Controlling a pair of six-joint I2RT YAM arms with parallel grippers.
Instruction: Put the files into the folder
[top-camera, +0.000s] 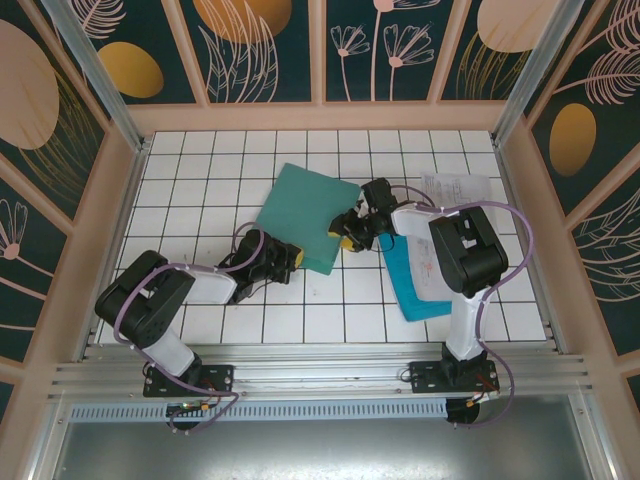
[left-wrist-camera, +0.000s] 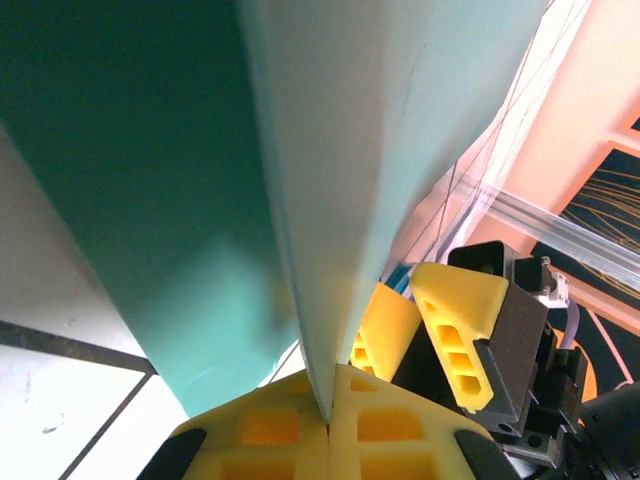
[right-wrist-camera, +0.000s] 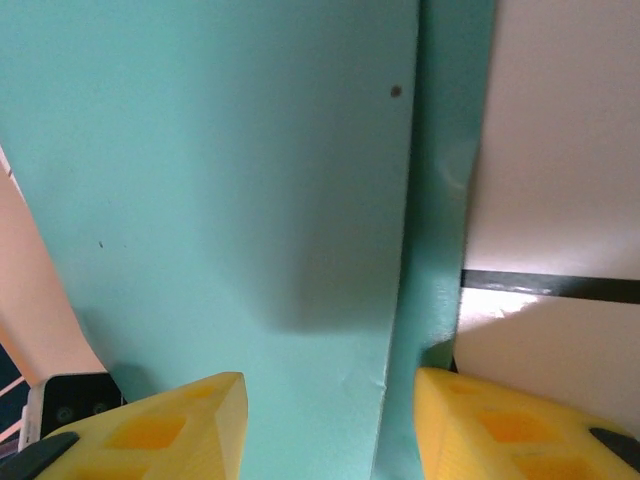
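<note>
1. The dark green folder (top-camera: 300, 205) lies at a slant in the middle of the white gridded table (top-camera: 200, 170).
2. The left hand (top-camera: 287, 258) is at the folder's lower corner. In the left wrist view its yellow fingers (left-wrist-camera: 270, 430) are pressed together, pinching the thin edge of the folder (left-wrist-camera: 130, 180).
3. The right hand (top-camera: 350, 235) is at the folder's right edge. In its own wrist view its fingers (right-wrist-camera: 180, 420) are spread, with the folder's edge (right-wrist-camera: 220, 180) running between them (whether either pad touches it, I cannot tell).
4. A cyan-blue sheet (top-camera: 412, 290) lies right of centre, partly under the right arm.
5. A white printed sheet (top-camera: 458, 188) lies in the upper right.
</note>
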